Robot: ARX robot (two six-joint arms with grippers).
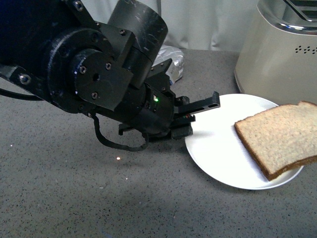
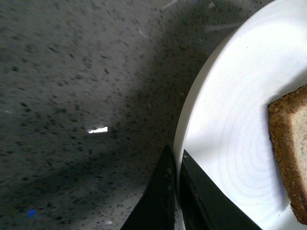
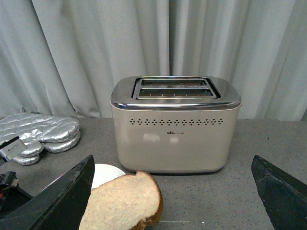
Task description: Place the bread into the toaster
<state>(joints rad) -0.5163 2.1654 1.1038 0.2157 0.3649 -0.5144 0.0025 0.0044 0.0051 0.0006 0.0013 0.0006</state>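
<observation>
The bread [image 1: 280, 139], a light-brown slice with a darker crust, lies on the right side of the white plate [image 1: 218, 148] and overhangs its rim. The beige toaster [image 1: 282, 54] stands just behind the plate at the far right. My left gripper [image 1: 208, 105] is shut on the plate's left rim. In the left wrist view its fingertips [image 2: 165, 167] pinch the rim of the plate [image 2: 230, 120], with the bread [image 2: 290, 148] further in. My right gripper [image 3: 172, 160] is open and empty, facing the toaster [image 3: 175, 129]. The bread [image 3: 124, 201] lies low between its fingers, near one finger.
Silver quilted oven mitts [image 1: 171, 62] lie behind my left arm; they also show in the right wrist view [image 3: 41, 132]. A grey curtain [image 3: 144, 43] hangs behind the toaster. The surface is a dark speckled counter [image 1: 99, 198]. My left arm fills the upper left of the front view.
</observation>
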